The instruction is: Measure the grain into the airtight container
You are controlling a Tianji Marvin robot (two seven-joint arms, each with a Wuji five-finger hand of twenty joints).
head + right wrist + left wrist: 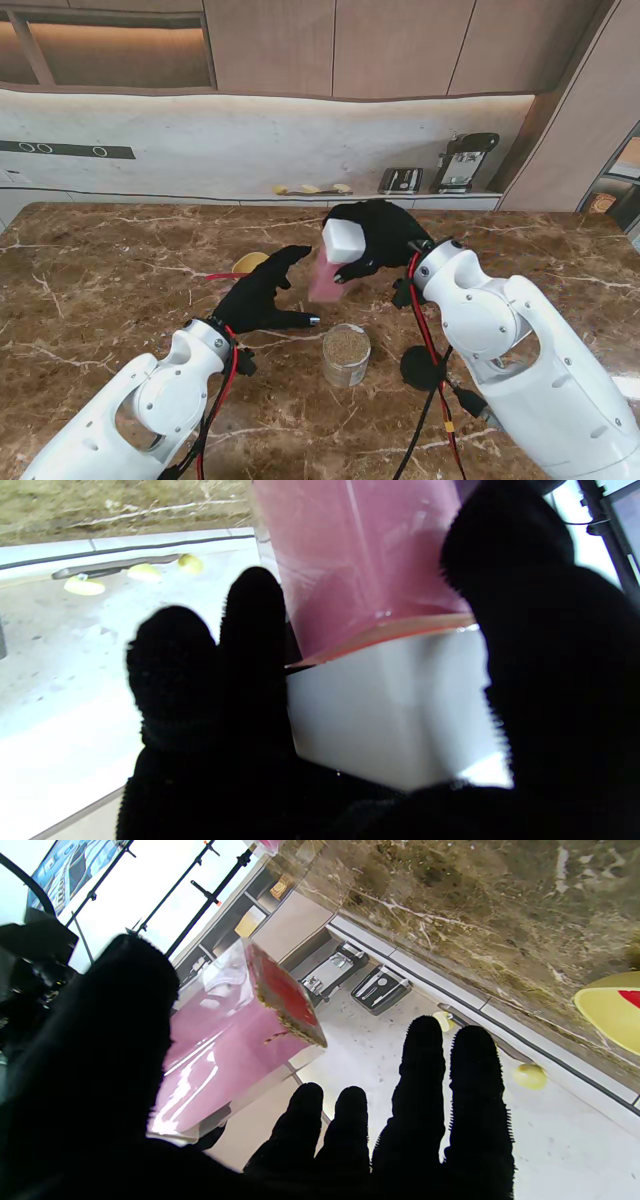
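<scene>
My right hand point(378, 236) is shut on a pink clear grain box point(328, 277) with a white lid point(344, 240), held upright in the air. The right wrist view shows the pink wall point(360, 555) and white lid point(395, 705) between my fingers point(250, 630) and thumb. In the left wrist view, grains lie at the bottom of the box point(240, 1035). A small round jar point(346, 354) filled with grain stands on the table nearer to me, below and slightly right of the box's bottom. My left hand point(262, 296) is open, fingers spread, just left of the jar and box.
A yellow dish point(249, 262) point(607, 1010) lies beyond my left hand. A black round lid point(424, 367) lies right of the jar, beside red and black cables. The brown marble table point(110, 270) ends at a back counter with small appliances point(463, 160).
</scene>
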